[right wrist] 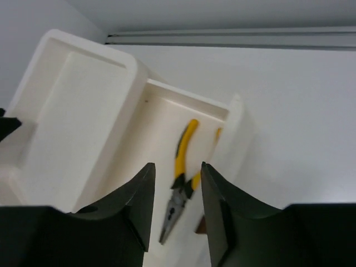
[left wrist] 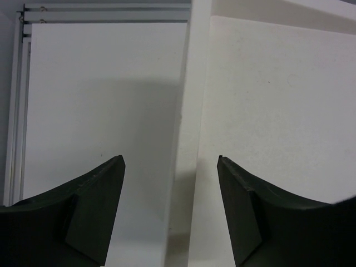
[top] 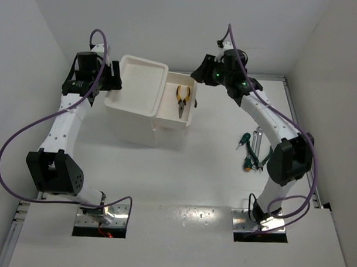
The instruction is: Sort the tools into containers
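Firstly, far left: left gripper [top: 114, 78], fingers spread wide, straddling the left rim of the drawer unit [top: 132, 129] and holding nothing.
Next: the drawer unit, white, with a recessed tray top; its top drawer [top: 171, 93] is pulled out to the right.
Inside the drawer: yellow-handled pliers [top: 182, 101], one item, sorted, long axis running far-to-near, nose toward the near side.
Above the drawer's far right corner: right gripper [top: 199, 74], fingers narrowly apart, nothing between them.
Right, loose on the bench [top: 182, 186], well apart from the drawer unit: green-handled screwdriver [top: 243, 140], silver wrenches [top: 257, 139], green-handled pliers [top: 258, 160], clustered beside the right arm's elbow and partly hidden by it.
Judgement: these lie nearward and rightward of the right gripper. That arm is the nearer one.
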You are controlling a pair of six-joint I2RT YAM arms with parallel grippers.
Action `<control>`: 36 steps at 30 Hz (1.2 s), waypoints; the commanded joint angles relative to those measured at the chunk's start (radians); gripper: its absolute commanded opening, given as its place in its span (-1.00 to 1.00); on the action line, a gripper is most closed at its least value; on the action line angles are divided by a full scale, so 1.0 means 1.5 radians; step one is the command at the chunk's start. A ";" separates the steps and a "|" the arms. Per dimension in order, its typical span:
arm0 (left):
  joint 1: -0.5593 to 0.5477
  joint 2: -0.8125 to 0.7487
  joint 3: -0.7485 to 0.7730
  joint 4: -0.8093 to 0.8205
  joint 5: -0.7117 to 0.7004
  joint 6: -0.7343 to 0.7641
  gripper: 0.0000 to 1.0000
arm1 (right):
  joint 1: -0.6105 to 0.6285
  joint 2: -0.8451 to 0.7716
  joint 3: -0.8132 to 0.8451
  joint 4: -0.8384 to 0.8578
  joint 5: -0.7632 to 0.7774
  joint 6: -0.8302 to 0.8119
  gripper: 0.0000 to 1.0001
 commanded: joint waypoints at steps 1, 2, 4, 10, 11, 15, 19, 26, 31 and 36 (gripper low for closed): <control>-0.008 0.003 -0.006 0.024 -0.013 0.009 0.45 | -0.047 -0.070 -0.042 -0.028 0.016 -0.126 -0.26; -0.008 0.003 -0.006 0.024 -0.013 0.009 0.41 | -0.054 -0.078 -0.071 -0.050 0.016 -0.141 -0.36; -0.008 0.009 -0.006 0.024 -0.013 0.009 0.26 | -0.067 -0.101 -0.108 -0.056 0.016 -0.181 -0.82; -0.014 0.023 -0.012 0.018 -0.007 0.016 -0.42 | -0.075 -0.090 -0.185 -0.066 -0.025 -0.231 -1.00; -0.014 0.031 -0.006 0.018 0.000 0.016 -0.53 | -0.075 -0.077 -0.177 -0.075 -0.035 -0.237 -1.00; -0.014 0.048 0.002 -0.003 0.000 0.023 -0.90 | -0.069 -0.043 -0.177 -0.043 -0.073 -0.237 -1.00; -0.014 0.048 0.002 -0.003 0.006 0.023 -1.00 | -0.056 -0.002 -0.130 -0.060 -0.095 -0.237 -0.86; -0.014 0.048 0.002 -0.003 0.006 0.023 -1.00 | -0.042 0.032 -0.114 -0.015 -0.144 -0.214 -0.86; -0.014 0.048 0.002 -0.010 0.021 0.023 -1.00 | -0.020 0.044 -0.100 0.017 -0.183 -0.183 -0.86; -0.020 0.054 0.002 -0.010 0.035 0.023 -1.00 | -0.001 0.059 -0.094 0.053 -0.231 -0.137 -0.86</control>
